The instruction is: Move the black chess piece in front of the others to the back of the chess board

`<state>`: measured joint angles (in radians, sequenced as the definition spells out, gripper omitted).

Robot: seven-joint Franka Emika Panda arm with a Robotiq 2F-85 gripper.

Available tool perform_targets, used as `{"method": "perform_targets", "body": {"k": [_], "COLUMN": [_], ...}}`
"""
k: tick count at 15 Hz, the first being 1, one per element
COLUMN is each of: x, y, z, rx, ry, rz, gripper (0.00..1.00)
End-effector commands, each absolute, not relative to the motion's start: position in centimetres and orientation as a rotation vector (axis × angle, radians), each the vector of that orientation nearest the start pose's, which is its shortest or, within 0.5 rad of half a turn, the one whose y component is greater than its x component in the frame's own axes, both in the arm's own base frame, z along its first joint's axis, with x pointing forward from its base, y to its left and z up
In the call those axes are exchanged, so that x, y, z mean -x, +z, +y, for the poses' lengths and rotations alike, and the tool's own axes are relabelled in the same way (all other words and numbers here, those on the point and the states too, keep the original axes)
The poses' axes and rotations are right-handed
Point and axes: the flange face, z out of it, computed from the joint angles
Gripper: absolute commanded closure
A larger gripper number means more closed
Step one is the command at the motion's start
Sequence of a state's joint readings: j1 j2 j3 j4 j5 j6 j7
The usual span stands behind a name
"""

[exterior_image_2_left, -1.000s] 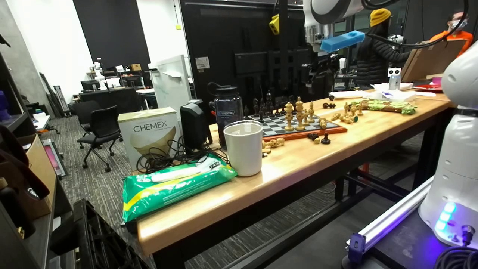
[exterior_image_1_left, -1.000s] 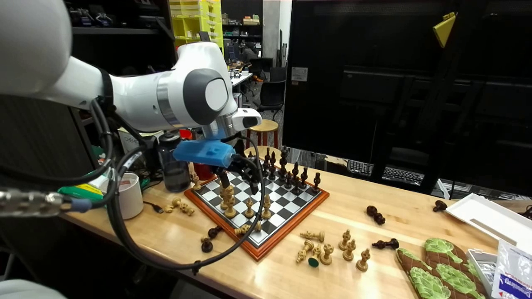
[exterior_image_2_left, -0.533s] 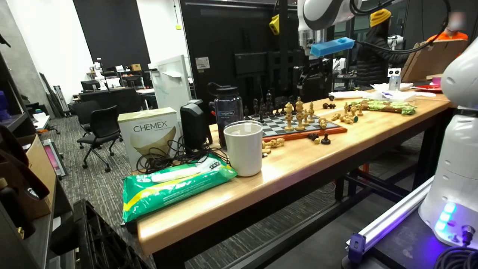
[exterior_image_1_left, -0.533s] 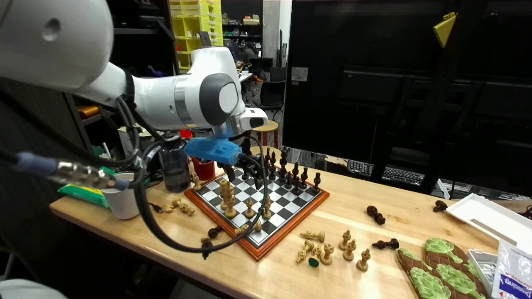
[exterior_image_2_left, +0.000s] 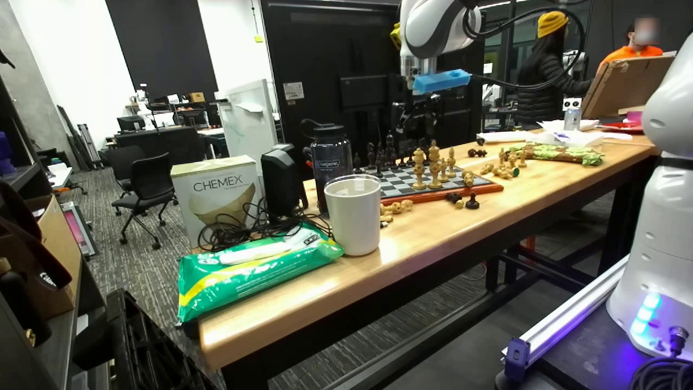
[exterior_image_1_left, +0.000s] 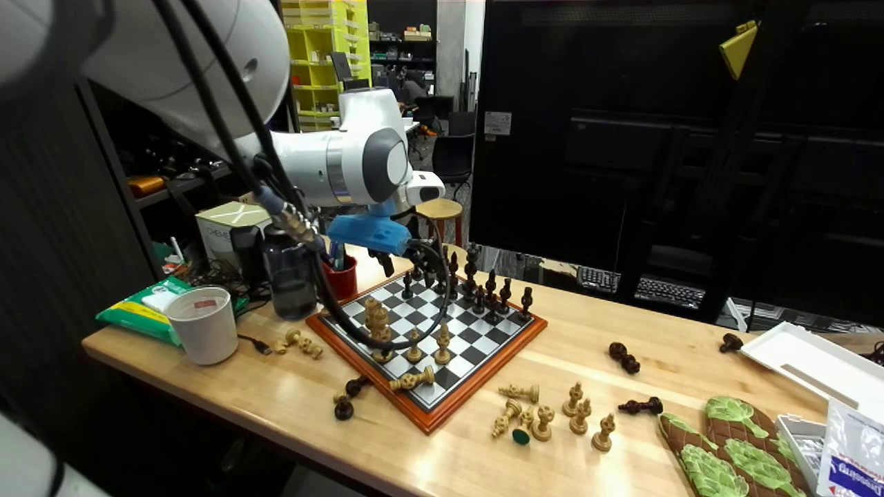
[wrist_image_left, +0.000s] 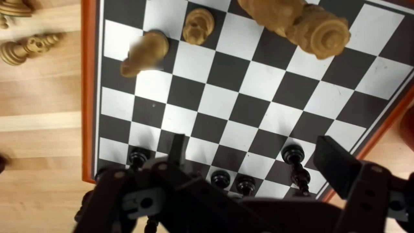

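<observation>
Gripper [wrist_image_left: 250, 142]: I have the jaws standing wide apart, nothing in hold.
Black chess piece [wrist_image_left: 297, 168]: between the fingers [wrist_image_left: 336, 168] in the wrist view, touching neither; one finger near it at three o'clock, the other well apart at nine. Whether the tips are down at its height, I can't tell.
Its place: upright on the chess board [exterior_image_1_left: 483, 376], about eleven o'clock from board centre in an exterior view (same hub below).
The others [exterior_image_1_left: 471, 268]: dark, upright, from twelve round past two, along the far side; the black chess piece stands nearer the pale pieces [exterior_image_1_left: 443, 345] than they do.
Pale pieces: on the board from five to nine o'clock; one lies on its side between six and seven.
Tabletop [exterior_image_1_left: 483, 462]: a pale cluster [exterior_image_1_left: 542, 422] at four, some upright, some lying; two dark pieces [exterior_image_1_left: 625, 357] lying between three and four.
Left of frame: red cup [exterior_image_1_left: 344, 281] at ten, just beside the board; bottle [exterior_image_1_left: 289, 283] between nine and ten; white mug [exterior_image_1_left: 202, 324] at nine.
Blue block [exterior_image_2_left: 441, 81]: above the fingers in both exterior views.
</observation>
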<state>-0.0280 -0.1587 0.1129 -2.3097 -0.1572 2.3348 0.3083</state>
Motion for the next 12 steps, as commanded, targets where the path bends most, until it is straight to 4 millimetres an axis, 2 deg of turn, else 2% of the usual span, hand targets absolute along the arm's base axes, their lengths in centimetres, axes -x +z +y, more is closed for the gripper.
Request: {"method": "perform_targets", "body": {"k": [1, 5, 12], "x": [-50.8, -51.4, -53.3], "y": [42.6, 42.5, 41.8], "z": [4.2, 4.3, 4.1], "rx": [3.218, 3.217, 3.193], "ry": [-0.33, -0.329, -0.29], "rz": [0.198, 0.197, 0.064], "gripper": [0.0, 0.0, 0.0]}}
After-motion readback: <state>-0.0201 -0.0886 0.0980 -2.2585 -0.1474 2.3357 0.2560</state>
